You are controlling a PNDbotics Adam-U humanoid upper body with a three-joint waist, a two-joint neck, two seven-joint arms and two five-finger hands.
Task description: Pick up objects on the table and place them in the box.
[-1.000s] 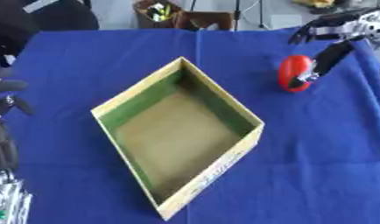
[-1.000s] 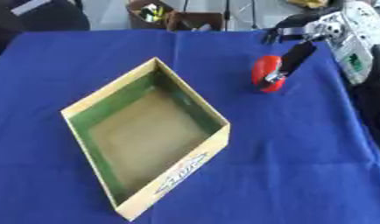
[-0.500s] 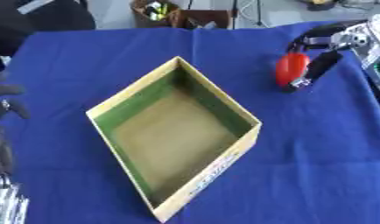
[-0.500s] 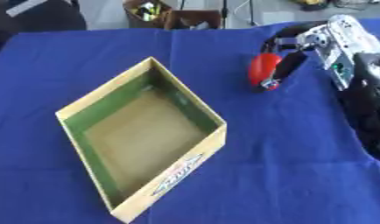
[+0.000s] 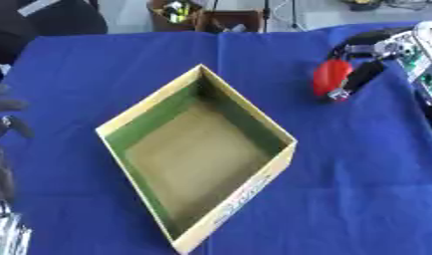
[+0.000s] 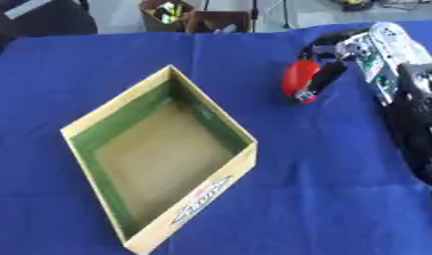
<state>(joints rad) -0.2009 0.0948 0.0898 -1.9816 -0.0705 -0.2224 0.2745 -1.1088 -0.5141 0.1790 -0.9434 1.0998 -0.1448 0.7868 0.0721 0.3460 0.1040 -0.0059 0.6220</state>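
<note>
Red, rounded plastic object sits far right of our empty yellow cardboard box, our right hand curling fingers around it for lifting.

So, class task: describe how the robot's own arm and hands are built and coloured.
The right hand has black fingers; behind it sits a silver-white wrist housing with small green markings, then a black forearm. The left hand shows dark grey at the left edge.

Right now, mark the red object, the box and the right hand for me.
red object point(image 6: 298, 78), right eye view, middle of its red body.
box point(image 5: 246, 106), left eye view, bare upper right rim.
right hand point(image 6: 328, 74), right eye view, dark finger beside the red object.
</note>
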